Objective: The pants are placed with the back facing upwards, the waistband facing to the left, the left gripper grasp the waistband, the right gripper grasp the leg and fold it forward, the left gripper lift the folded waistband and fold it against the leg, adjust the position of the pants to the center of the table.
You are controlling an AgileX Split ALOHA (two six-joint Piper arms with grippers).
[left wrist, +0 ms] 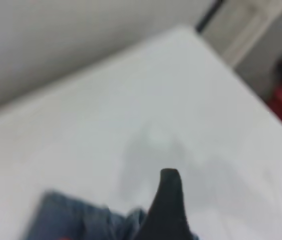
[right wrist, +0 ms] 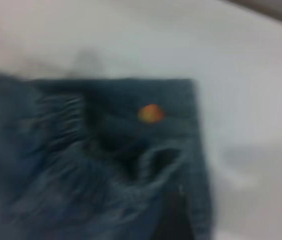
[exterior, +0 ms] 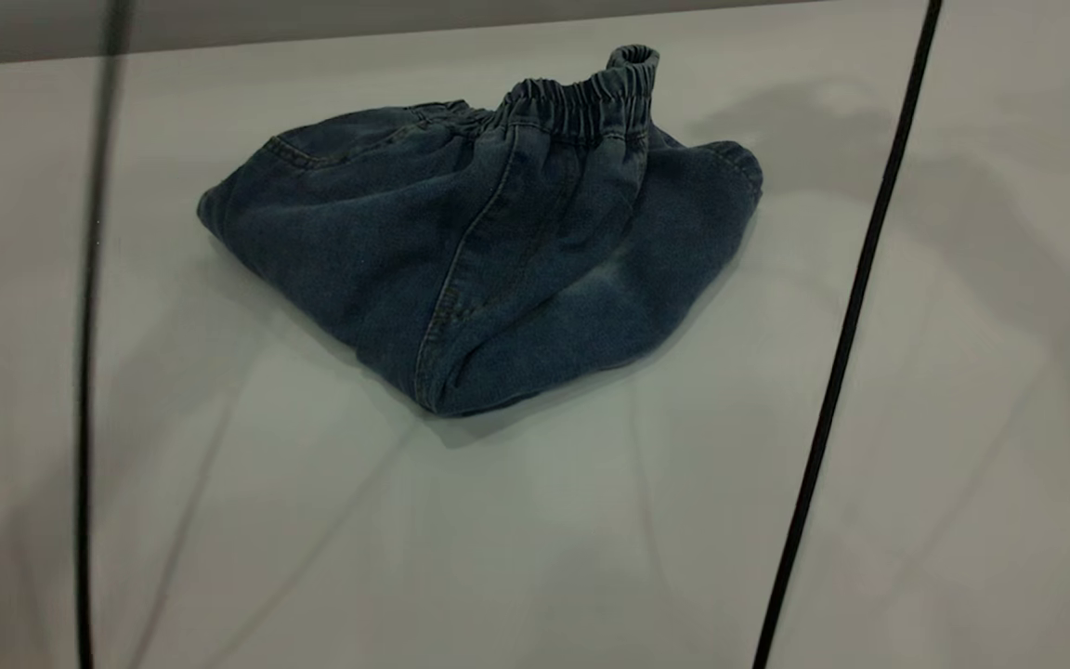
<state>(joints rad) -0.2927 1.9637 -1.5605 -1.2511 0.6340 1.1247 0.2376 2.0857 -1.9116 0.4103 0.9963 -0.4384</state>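
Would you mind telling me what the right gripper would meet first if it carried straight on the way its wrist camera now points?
Most likely the folded blue denim pants, which fill its view right ahead; depth is unclear.

Dark blue denim pants (exterior: 498, 251), white table (exterior: 535, 557)
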